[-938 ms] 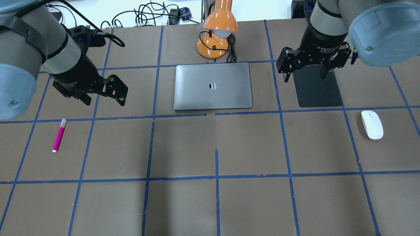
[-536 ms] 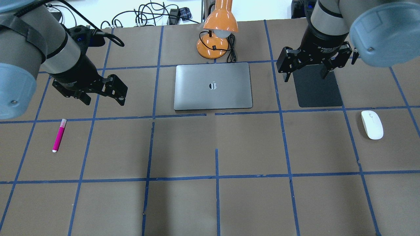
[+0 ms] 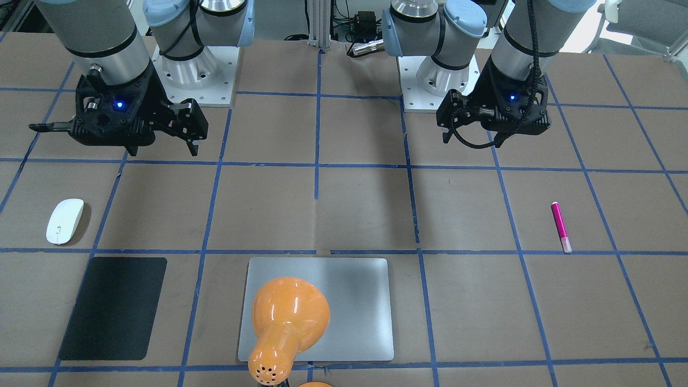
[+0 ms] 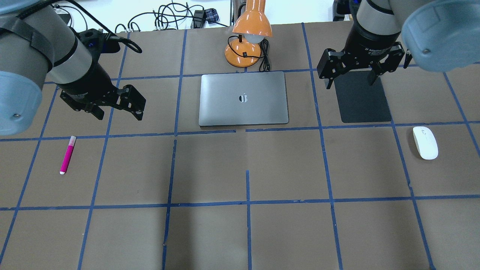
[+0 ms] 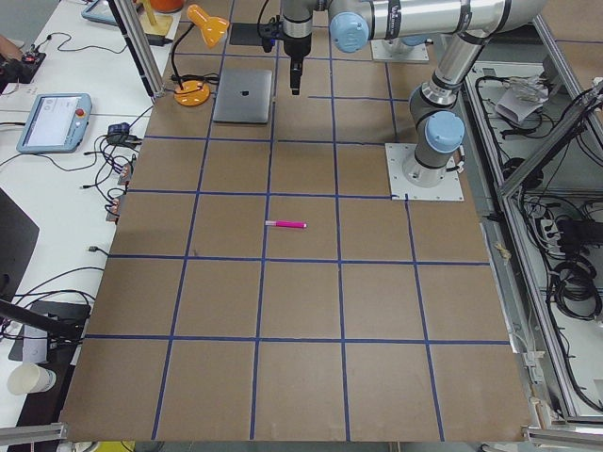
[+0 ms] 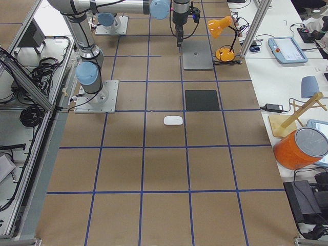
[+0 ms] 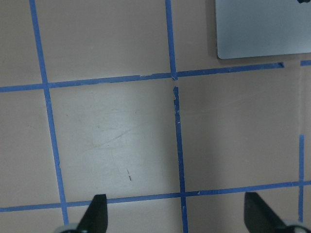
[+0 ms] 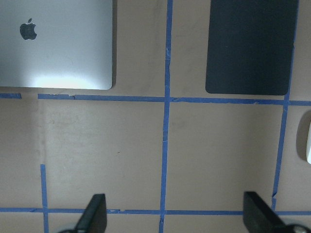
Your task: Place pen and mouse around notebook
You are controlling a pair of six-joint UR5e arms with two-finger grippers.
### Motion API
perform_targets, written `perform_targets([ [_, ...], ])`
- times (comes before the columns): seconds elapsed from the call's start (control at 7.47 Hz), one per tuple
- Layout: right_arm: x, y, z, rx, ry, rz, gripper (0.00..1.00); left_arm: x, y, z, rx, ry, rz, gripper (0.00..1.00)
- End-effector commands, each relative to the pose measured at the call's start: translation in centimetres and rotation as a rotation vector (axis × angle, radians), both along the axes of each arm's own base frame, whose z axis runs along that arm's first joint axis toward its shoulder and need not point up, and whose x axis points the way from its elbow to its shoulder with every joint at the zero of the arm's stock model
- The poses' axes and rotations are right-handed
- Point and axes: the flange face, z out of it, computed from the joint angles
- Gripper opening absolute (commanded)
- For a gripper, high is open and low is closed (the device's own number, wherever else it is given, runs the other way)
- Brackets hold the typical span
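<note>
The magenta pen [image 4: 68,155] lies flat on the table's left side, nearer the front than my left gripper [image 4: 120,115]. That gripper hangs open and empty above the table, left of the notebook [image 4: 243,98]. The silver notebook lies closed at the centre back. The white mouse [image 4: 425,147] sits at the right, just in front of the black mat. My right gripper [image 4: 350,83] hovers open and empty over bare table, in front and left of the mat. The front-facing view shows the pen [image 3: 559,227], the mouse [image 3: 64,221] and the notebook [image 3: 349,301]. The left wrist view shows the notebook's corner [image 7: 262,29].
An orange desk lamp [image 4: 247,41] stands just behind the notebook, its shade leaning over the notebook's far edge. A black mat [image 4: 362,97] lies to the right of the notebook. Cables [image 4: 168,17] lie beyond the far edge. Blue tape lines grid the brown table.
My right gripper has barely moved, still open. The left gripper, pen, mouse and notebook have not moved.
</note>
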Motion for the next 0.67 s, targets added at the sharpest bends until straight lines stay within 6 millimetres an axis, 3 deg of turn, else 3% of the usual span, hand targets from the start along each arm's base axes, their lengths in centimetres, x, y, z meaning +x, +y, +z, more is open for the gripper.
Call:
perform_targets([
  [0.0, 0.1, -0.4, 0.4, -0.012, -0.013, 0.003, 1.0, 1.9, -0.5, 0.0, 0.0, 0.018, 0.042, 1.0],
  [0.13, -0.2, -0.9, -1.3, 0.019, -0.01, -0.002, 1.0, 4.4, -0.9, -0.3, 0.006, 0.016, 0.082, 1.0],
  [0.27, -2.5, -1.7, -1.9, 0.028, -0.004, -0.043, 1.0, 6.7, -1.1, -0.5, 0.007, 0.015, 0.108, 1.0],
  [0.4, -6.8, -2.0, -3.6, 0.066, -0.002, -0.079, 1.0, 8.3, -1.2, -1.2, 0.02, 0.02, 0.094, 1.0],
  [0.54, -10.9, -1.9, -7.1, 0.129, -0.023, -0.08, 1.0, 9.6, -1.6, -1.8, 0.023, 0.014, 0.071, 1.0],
])
